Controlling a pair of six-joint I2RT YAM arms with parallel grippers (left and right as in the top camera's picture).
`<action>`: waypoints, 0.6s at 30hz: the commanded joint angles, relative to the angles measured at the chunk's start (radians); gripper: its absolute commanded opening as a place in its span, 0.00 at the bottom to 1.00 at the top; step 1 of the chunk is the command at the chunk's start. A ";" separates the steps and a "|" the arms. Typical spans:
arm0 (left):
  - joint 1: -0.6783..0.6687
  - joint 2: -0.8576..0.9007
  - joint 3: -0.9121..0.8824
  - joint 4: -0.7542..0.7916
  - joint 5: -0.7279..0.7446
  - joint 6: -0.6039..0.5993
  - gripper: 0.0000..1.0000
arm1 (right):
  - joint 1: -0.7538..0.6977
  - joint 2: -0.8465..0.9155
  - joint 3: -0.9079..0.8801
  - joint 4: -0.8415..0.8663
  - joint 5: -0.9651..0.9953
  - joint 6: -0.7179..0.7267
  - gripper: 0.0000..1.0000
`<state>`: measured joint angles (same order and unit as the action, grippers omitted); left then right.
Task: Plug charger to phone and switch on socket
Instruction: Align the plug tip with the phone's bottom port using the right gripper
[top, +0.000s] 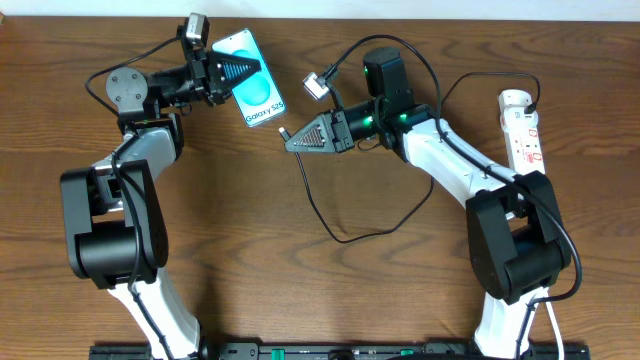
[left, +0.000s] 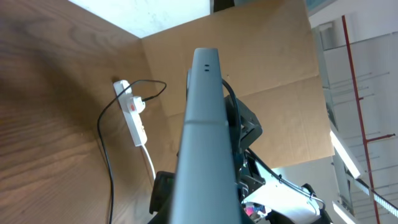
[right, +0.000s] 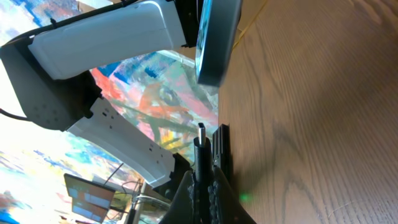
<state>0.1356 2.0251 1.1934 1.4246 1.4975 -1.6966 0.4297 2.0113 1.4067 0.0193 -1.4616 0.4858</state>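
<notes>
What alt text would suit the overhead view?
The left gripper grips a cyan-screened phone near the table's far edge, while the right gripper holds the charger's connector just short of the phone's lower end. A white power strip lies at the far right.

Matt brown wood-grain table (top: 330, 300); phone (top: 262, 95) screen looked glossy; socket (top: 524, 130) was smooth white plastic; charger cable (top: 350, 240) matt black.
</notes>
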 joint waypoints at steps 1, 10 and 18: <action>0.002 -0.003 0.012 0.011 0.027 0.021 0.07 | 0.004 0.009 0.001 0.004 0.007 -0.019 0.01; 0.002 -0.003 0.002 0.012 -0.013 0.021 0.07 | 0.006 0.009 0.001 0.005 0.040 -0.006 0.01; 0.002 -0.003 0.001 0.007 -0.036 0.021 0.07 | 0.018 0.009 0.001 0.025 0.065 0.012 0.01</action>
<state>0.1356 2.0251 1.1934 1.4246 1.4933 -1.6962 0.4366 2.0113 1.4067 0.0288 -1.4048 0.4873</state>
